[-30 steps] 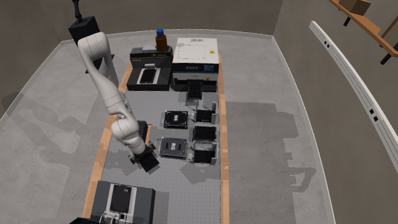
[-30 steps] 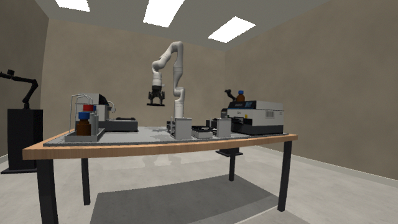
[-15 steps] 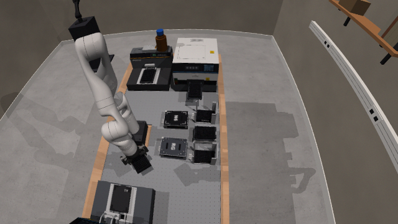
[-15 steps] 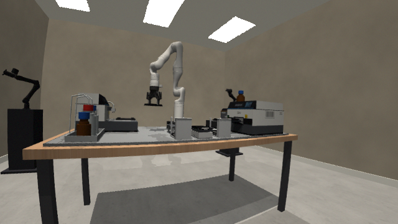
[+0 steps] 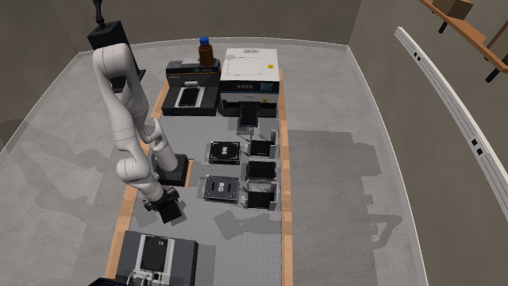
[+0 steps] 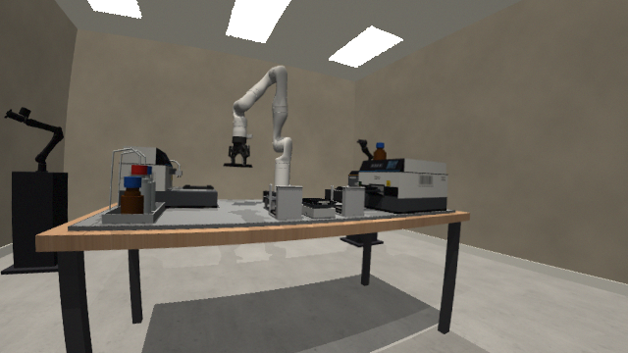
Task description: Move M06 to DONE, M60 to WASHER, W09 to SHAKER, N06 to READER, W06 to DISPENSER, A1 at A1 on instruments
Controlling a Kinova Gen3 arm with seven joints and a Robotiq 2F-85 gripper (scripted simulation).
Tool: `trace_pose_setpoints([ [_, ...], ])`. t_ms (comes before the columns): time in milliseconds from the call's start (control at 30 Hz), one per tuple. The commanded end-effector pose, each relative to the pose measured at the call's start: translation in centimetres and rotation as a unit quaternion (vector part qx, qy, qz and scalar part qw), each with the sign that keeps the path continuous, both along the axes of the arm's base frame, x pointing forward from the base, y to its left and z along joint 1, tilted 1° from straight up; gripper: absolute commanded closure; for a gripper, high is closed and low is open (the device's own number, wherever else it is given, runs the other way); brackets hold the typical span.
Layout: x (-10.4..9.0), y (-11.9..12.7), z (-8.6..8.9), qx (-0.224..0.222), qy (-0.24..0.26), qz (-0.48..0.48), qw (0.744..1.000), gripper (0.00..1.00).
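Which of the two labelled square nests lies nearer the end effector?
The one marked RG; the N6 one sits farther from the end effector.

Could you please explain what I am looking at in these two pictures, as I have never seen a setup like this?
This is a white robot arm bolted to a lab table. One picture looks down from above; the other is taken from the room, at the table's side. At the arm's end is its tool, two fingers gripping a dark well plate in the air, well above the deck. On the deck stand boxy lab instruments, two flat nests marked N6 and RG, and more dark plates in a row of holders.
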State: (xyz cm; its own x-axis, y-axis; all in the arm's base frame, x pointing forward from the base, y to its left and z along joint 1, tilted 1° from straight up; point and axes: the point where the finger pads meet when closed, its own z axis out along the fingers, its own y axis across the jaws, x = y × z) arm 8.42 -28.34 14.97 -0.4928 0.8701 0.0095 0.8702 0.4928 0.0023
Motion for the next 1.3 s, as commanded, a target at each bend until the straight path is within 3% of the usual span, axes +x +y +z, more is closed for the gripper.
trace_pose_setpoints([
  [0,-1.1,-0.4,0.0,0.0,-0.001,-0.012,1.0,0.06],
  [633,-6.4,-1.9,0.0,0.0,0.0,-0.07,0.998,0.06],
  [1267,-7.8,-7.4,0.0,-0.001,0.001,-0.139,0.99,0.06],
])
